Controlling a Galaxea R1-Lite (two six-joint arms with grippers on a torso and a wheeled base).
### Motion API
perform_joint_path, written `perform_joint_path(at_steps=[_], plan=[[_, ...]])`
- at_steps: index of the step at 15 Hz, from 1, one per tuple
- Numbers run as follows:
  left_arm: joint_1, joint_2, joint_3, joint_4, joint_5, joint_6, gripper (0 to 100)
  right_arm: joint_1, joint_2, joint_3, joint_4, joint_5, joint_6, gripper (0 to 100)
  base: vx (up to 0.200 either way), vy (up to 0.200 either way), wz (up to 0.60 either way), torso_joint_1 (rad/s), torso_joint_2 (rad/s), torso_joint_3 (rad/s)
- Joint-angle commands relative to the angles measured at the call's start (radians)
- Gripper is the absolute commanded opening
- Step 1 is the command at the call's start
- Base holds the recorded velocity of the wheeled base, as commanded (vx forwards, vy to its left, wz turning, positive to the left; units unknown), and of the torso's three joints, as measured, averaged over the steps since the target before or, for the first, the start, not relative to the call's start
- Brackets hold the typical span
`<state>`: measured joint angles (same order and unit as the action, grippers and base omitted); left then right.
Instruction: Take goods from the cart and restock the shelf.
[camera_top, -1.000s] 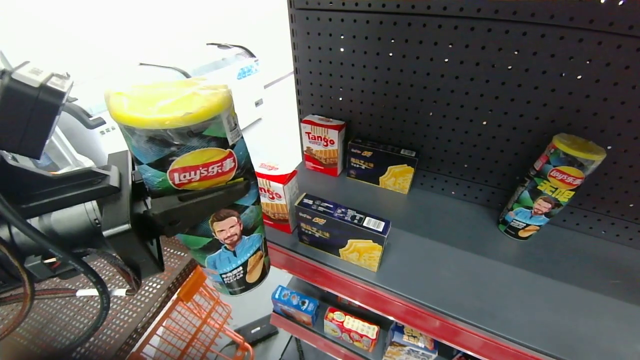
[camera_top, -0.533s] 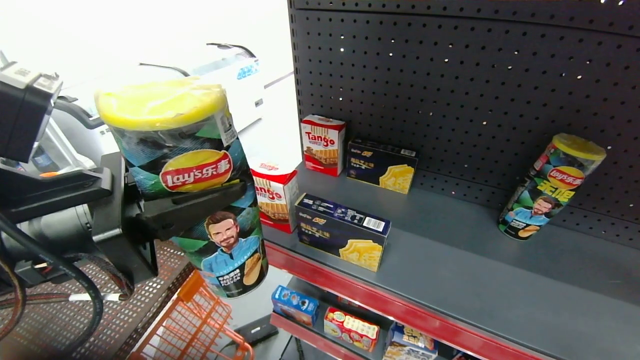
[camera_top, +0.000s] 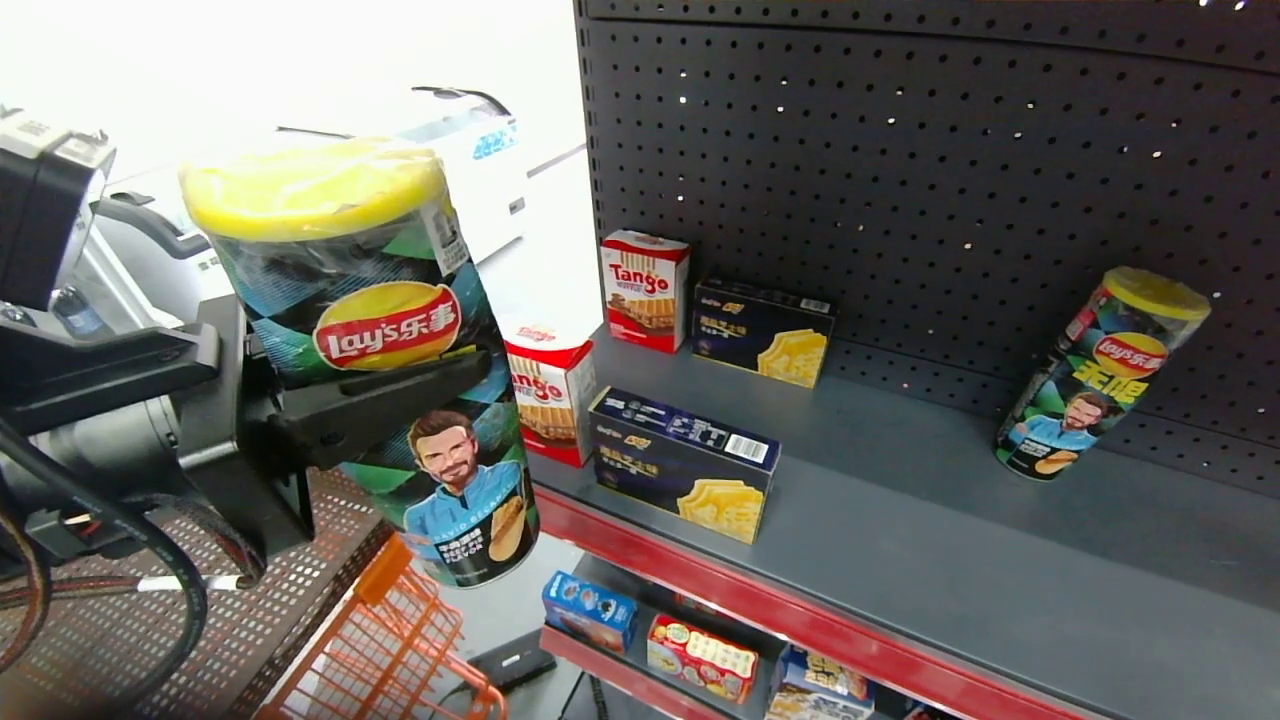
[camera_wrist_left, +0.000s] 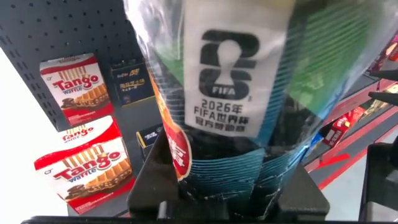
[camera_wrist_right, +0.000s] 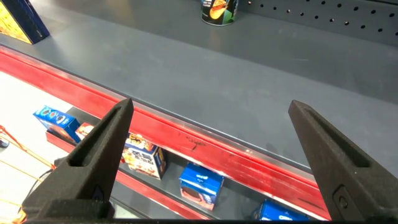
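A tall chips can (camera_top: 370, 350) with a yellow lid is held upright in the air at the left, above the orange cart (camera_top: 390, 650) and just off the shelf's left end. My left gripper (camera_top: 440, 365) is shut on its middle, one black finger crossing its front. In the left wrist view the can (camera_wrist_left: 242, 93) rises out of the gripper (camera_wrist_left: 230, 186). My right gripper (camera_wrist_right: 211, 106) stands open with nothing between its fingers, over the red front edge (camera_wrist_right: 186, 140) of the grey shelf (camera_top: 900, 520).
A second chips can (camera_top: 1100, 375) stands near the pegboard at the shelf's back right. Two red-and-white wafer boxes (camera_top: 645, 290) (camera_top: 550, 390) and two dark blue boxes (camera_top: 765, 330) (camera_top: 685, 460) stand at the shelf's left. Bare shelf lies between them. Small goods (camera_top: 700, 655) fill the lower shelf.
The left gripper and the can have shifted slightly left and up. The goods on the shelf stay put.
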<state>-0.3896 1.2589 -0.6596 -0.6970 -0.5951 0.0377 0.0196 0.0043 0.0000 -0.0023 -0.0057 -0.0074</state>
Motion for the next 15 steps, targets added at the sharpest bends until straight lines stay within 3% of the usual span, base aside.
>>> perform_joint_path(at_steps=[1,2,15], plan=[[0.0,0.004,0.0,0.001,0.001,-0.001,0,0.0,0.0,0.0,-0.001,0.0,0.0,100,0.0,0.0,-0.6,0.007,-0.01,0.002],[0.0,0.004,0.0,0.001,0.0,-0.001,0,0.0,0.0,0.0,-0.001,0.0,0.0,100,0.0,0.0,-0.6,-0.012,0.0,0.007],[-0.002,0.005,0.001,0.001,0.001,-0.001,0,0.0,0.0,0.0,-0.001,0.0,-0.002,100,0.0,0.0,0.0,0.0,0.0,0.0]])
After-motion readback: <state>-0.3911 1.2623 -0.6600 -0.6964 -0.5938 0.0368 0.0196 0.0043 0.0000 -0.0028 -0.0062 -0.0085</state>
